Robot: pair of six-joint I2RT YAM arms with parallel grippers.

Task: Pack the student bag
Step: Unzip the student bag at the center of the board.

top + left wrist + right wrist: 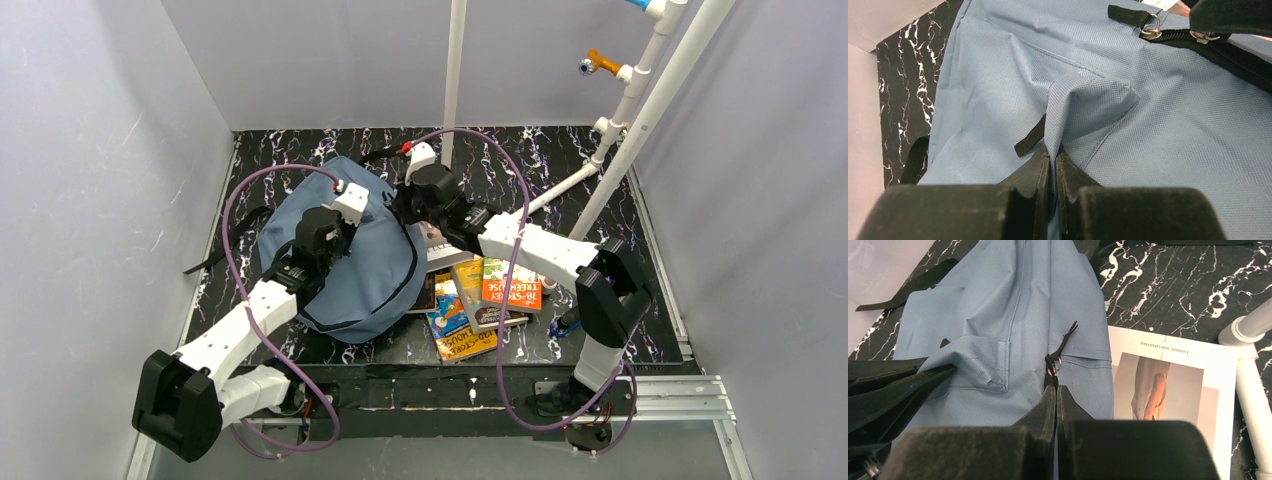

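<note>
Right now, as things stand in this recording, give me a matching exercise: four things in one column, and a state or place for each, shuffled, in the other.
Things:
1. left gripper
2. right gripper
3. magazine
4. orange book

States or places:
A. flat on the table, beside the student bag
B. shut on the zipper pull
C. in the book pile, cover up
D. shut on a pinched fold of the student bag

Pairs: 1-D, 2-B, 3-A, 4-C.
</note>
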